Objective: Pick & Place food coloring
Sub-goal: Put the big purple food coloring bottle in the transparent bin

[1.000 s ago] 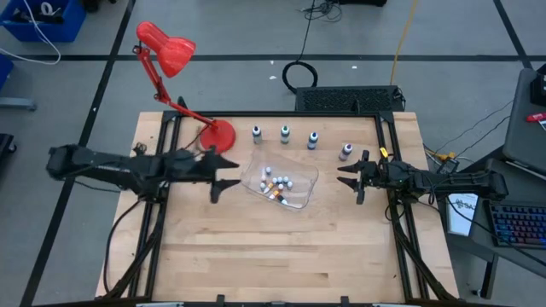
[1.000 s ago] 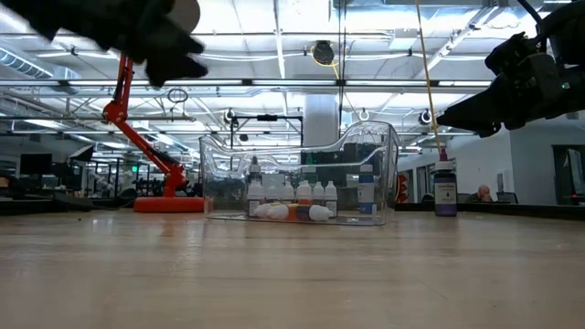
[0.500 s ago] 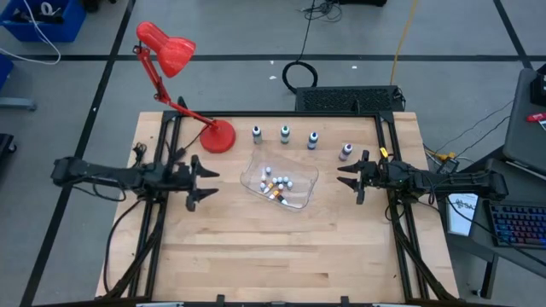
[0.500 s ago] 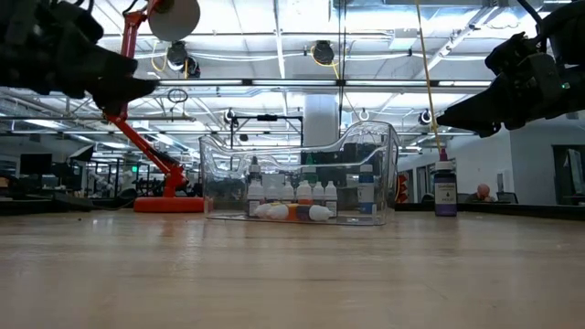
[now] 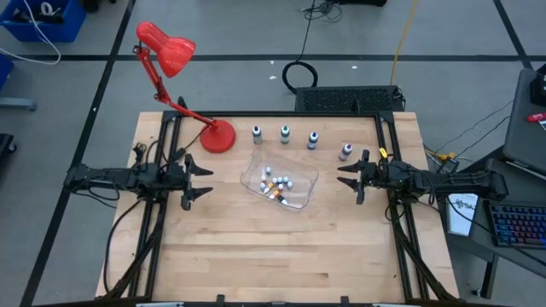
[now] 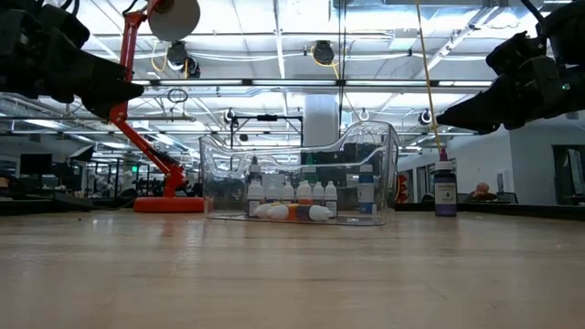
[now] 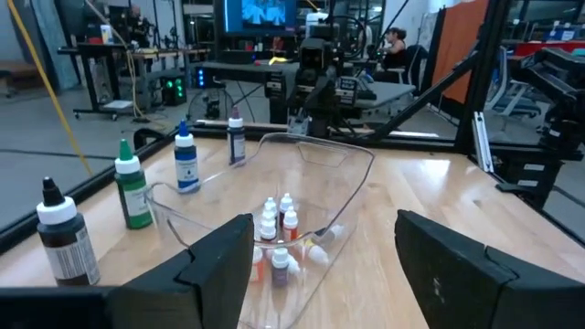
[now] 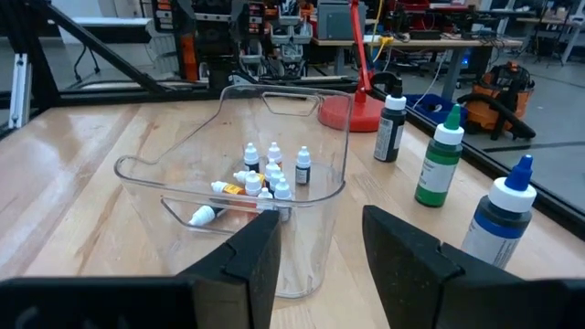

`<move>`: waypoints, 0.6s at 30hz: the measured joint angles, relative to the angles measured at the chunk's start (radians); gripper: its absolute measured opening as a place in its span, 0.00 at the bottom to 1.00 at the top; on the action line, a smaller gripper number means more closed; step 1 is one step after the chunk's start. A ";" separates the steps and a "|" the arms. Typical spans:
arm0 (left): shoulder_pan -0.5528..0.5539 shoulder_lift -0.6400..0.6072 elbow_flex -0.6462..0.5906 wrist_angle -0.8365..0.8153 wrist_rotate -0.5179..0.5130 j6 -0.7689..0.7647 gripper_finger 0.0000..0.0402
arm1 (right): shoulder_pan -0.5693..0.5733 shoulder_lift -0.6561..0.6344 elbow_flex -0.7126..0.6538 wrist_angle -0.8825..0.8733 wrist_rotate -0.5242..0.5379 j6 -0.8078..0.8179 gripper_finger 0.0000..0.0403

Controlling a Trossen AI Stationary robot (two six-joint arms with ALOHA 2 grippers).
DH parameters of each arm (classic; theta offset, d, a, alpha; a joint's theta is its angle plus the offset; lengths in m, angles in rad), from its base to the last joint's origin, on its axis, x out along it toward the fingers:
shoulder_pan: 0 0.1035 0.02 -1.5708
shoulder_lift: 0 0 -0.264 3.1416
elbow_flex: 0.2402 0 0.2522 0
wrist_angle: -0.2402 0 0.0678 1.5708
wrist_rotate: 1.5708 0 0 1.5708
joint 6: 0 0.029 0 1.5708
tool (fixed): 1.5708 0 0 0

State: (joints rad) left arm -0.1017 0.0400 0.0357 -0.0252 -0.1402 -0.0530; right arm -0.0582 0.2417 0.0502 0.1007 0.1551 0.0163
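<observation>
Clear plastic forms the bin at the centre of the high view's wooden tabletop, and it holds a cluster of small white-capped dropper bottles, apparently the place where they are meant to end up. Four larger colouring bottles stand upright in a row in the upper middle of that frame: a dark one, a green one, a blue one and a pink-purple one, spaced apart, probably so fingers can close on one without knocking its neighbour. The left hand hangs open and empty at the left centre, clear of the bin; the right hand hangs at the right centre, fingers parted around nothing, near the pink-purple bottle. A red desk lamp fills the upper left. The wrist and low views show the bin's tall curved wall and the labels on the bottles; only the low view shows both hands raised above the tabletop.
</observation>
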 joint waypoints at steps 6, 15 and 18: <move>0.003 0.027 0.000 -0.001 -0.007 -0.004 0.64 | 0.000 0.001 0.000 0.020 0.000 -0.032 0.36; 0.003 0.034 -0.001 0.014 -0.010 -0.004 0.67 | 0.001 0.001 0.000 0.360 -0.001 0.215 0.36; 0.003 0.034 -0.001 0.018 -0.010 -0.003 0.66 | 0.001 0.001 0.000 0.428 -0.002 0.218 0.36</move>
State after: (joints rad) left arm -0.0990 0.0738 0.0345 -0.0073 -0.1503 -0.0564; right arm -0.0574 0.2422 0.0502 0.5283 0.1534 0.2344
